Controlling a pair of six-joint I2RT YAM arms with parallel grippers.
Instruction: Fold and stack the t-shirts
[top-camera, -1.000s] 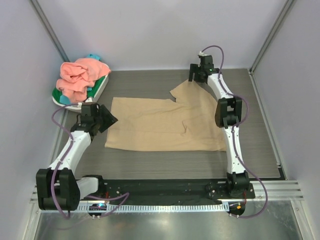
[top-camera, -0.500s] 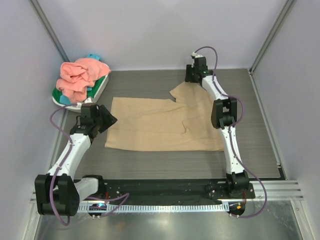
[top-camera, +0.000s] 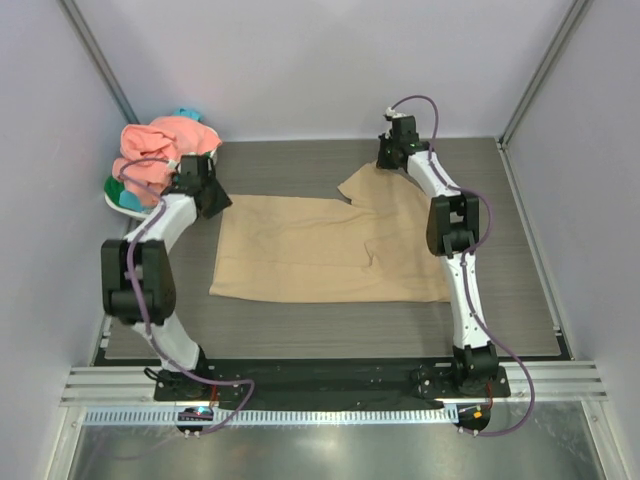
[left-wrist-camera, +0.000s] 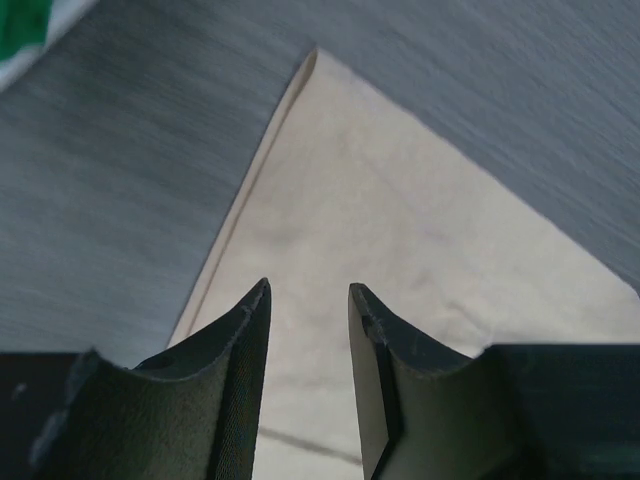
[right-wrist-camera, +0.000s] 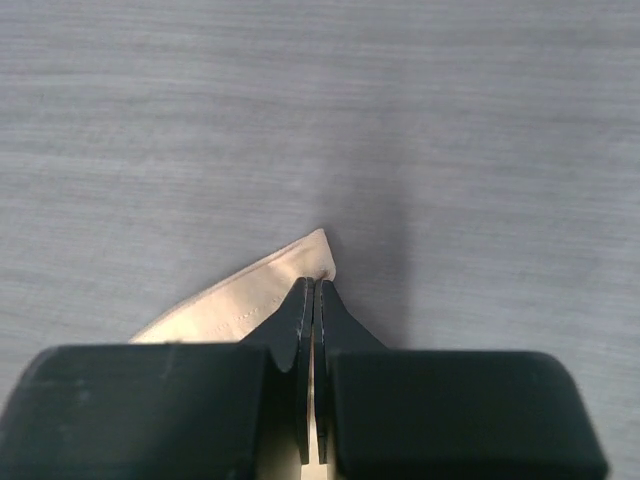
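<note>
your right hand (right-wrist-camera: 315, 288) is pressed together, pinching the tip of a sleeve of the tan t-shirt (right-wrist-camera: 240, 300) at the far side of the surface (right-wrist-camera: 470, 120); your left hand (left-wrist-camera: 308, 292) is spread and holds nothing, poised over the shirt's far left corner; outward from both, the tan t-shirt lies flat, its near side folded in, in the middle of the surface, between the arms; by my reading a first fold is made and no stack begun; at the far left the salmon pink t-shirt (top-camera: 155, 150) sits bunched on top of the heap in the white basket (top-camera: 128, 208), with the green t-shirt (top-camera: 120, 186) and teal t-shirt (top-camera: 188, 113) peeking out around it; so all four are left to do. only the top view gives you the whole shirt and the heap, but it cannot show how the fingers stand; the right wrist view shows the pinch on the hem; the left wrist view shows the open gap and the corner beneath it, though you cannot tell whether the tips touch the cloth.
</note>
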